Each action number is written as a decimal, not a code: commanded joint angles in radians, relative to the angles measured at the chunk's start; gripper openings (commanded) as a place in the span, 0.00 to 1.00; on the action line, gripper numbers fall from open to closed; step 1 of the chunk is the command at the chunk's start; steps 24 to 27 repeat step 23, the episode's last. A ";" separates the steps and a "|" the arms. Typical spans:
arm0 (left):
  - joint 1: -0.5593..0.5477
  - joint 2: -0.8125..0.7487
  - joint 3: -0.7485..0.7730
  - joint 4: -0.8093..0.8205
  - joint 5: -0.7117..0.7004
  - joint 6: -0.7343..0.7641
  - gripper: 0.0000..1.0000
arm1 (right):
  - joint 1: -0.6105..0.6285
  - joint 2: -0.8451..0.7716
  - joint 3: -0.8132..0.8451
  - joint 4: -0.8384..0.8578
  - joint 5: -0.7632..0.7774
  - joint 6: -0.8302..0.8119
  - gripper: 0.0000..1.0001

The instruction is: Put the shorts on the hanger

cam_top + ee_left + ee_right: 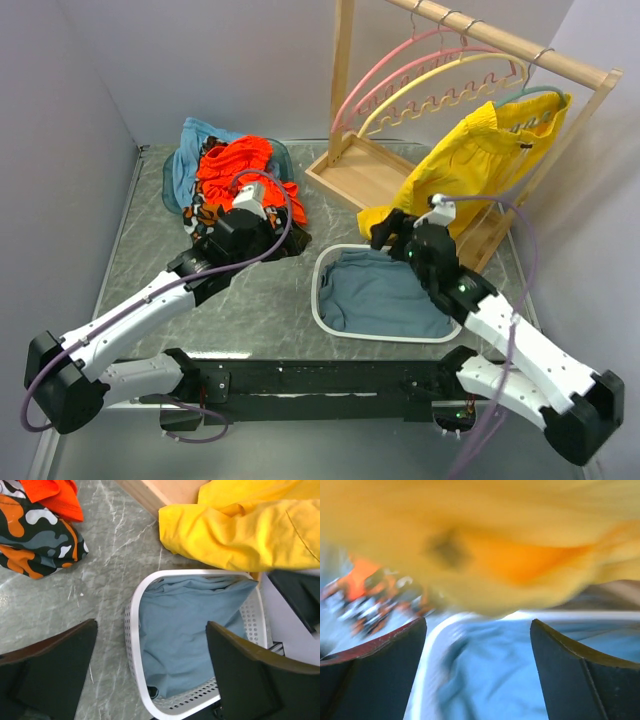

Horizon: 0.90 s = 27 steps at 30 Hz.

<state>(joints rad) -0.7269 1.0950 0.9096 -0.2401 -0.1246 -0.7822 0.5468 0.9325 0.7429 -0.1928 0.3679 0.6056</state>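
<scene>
The bright yellow shorts hang draped over the teal-green hanger at the right end of the wooden rack. Their lower end reaches the rack's base. They also show in the left wrist view and, blurred, in the right wrist view. My right gripper is open and empty, just below the shorts' lower end and over the basket; the right wrist view shows its jaws wide apart. My left gripper is open and empty beside the basket's left rim, its jaws also wide apart in the left wrist view.
A white perforated basket holds a blue-grey cloth. An orange-red garment and a camouflage garment lie at the back left. Pink hangers and a yellow hanger hang on the wooden rack.
</scene>
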 commanded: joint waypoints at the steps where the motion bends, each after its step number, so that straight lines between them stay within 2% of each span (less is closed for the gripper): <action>1: 0.004 -0.001 -0.018 0.058 0.006 -0.037 0.97 | 0.192 -0.118 -0.065 -0.019 0.003 0.023 0.94; 4: 0.004 -0.003 -0.047 0.079 0.013 -0.052 0.97 | 0.342 -0.142 -0.140 0.045 0.031 0.054 0.98; 8: 0.004 -0.001 -0.106 0.087 -0.004 -0.049 0.96 | 0.427 -0.144 -0.227 0.183 0.058 0.059 0.99; 14: 0.004 -0.001 -0.204 0.139 -0.017 -0.048 0.96 | 0.447 -0.094 -0.251 0.294 0.026 0.020 0.99; 27: 0.004 -0.020 -0.210 0.139 -0.047 -0.018 0.96 | 0.447 -0.083 -0.205 0.257 0.052 -0.024 1.00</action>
